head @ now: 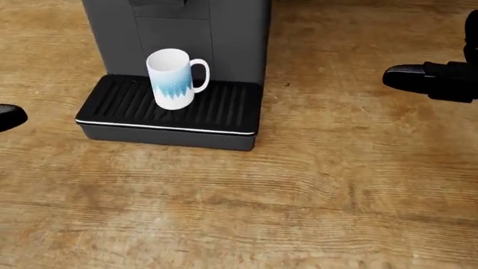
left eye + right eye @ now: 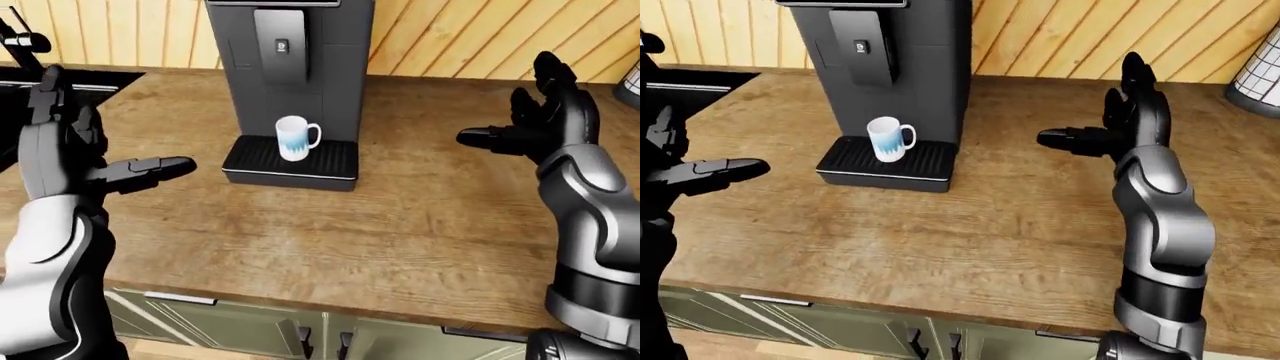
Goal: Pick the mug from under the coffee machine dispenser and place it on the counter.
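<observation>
A white mug [image 1: 173, 78] with a blue pattern stands upright on the black drip tray [image 1: 217, 112] of the dark coffee machine [image 2: 290, 60], under its dispenser, handle pointing right. My right hand [image 2: 530, 127] hovers open over the wooden counter [image 1: 298, 202], well to the right of the machine, fingers spread. Left of the tray, my left hand [image 2: 95, 161] is open too, a finger reaching toward the machine. Neither hand touches the mug.
A black sink or stove [image 2: 40, 82] lies at the far left of the counter. A wire object [image 2: 1258, 82] stands at the far right edge. Wooden slat wall [image 2: 450, 37] rises behind the machine. Green cabinet fronts [image 2: 230, 326] sit below the counter edge.
</observation>
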`<state>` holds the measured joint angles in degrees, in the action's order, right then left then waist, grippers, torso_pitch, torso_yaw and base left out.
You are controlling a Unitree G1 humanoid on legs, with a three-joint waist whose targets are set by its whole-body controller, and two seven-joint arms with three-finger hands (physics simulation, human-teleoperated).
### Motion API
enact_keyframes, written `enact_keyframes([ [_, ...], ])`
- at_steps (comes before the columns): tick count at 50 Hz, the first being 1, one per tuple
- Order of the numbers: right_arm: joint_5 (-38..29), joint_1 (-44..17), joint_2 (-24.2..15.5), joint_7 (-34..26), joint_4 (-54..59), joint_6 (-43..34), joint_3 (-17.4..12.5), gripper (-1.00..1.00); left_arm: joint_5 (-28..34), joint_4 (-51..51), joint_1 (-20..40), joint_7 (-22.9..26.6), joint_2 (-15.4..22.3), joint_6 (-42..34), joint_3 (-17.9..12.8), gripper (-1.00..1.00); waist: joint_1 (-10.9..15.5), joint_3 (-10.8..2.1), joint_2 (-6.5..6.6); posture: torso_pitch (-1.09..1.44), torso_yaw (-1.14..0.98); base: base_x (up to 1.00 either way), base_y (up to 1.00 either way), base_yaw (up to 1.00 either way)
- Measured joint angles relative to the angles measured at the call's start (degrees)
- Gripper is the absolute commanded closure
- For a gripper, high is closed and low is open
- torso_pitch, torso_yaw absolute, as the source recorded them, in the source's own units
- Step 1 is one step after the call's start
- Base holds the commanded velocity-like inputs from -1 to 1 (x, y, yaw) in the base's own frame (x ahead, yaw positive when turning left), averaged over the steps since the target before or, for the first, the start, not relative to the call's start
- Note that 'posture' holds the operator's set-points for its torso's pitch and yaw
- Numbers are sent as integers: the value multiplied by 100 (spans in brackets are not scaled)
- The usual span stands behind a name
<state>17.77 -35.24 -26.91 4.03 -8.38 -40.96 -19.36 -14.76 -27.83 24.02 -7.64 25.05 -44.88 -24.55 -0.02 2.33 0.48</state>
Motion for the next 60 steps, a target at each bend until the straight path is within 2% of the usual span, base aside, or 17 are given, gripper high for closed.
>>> enact_keyframes([
  [5,160,35,-45,84,-37,-76,-39,-100,92,23,-36,-173,-40,-271,-76,-100,6,-10,-50,0,0,0,0,0],
  [13,164,90,-46,115,7,-48,12,-100,359,-277,190,-657,-265,-860,241,-100,4,-17,-69,0,0,0,0,0],
  [18,145,94,-53,120,-22,-75,-15,-100,501,-438,378,-1016,-546,-1162,375,-100,5,-11,-70,0,0,0,0,0],
  [31,184,40,-109,146,-21,-152,-58,-100,890,-593,789,-1726,-1073,-1460,1054,-100,22,-23,-102,0,0,0,0,0],
  [51,186,96,-105,124,-7,-158,-53,-100,1297,-499,976,-2034,-2276,-1643,2032,-100,42,-35,-198,0,0,0,0,0],
  [56,177,94,-85,105,9,-134,-41,-100,1350,-318,970,-2133,-2654,-1558,2455,-100,44,-37,-228,0,0,0,0,0],
  [60,183,104,-83,100,-20,-152,-40,-100,1434,-176,947,-2152,-2885,-1466,2646,-100,49,-36,-248,0,0,0,0,0],
])
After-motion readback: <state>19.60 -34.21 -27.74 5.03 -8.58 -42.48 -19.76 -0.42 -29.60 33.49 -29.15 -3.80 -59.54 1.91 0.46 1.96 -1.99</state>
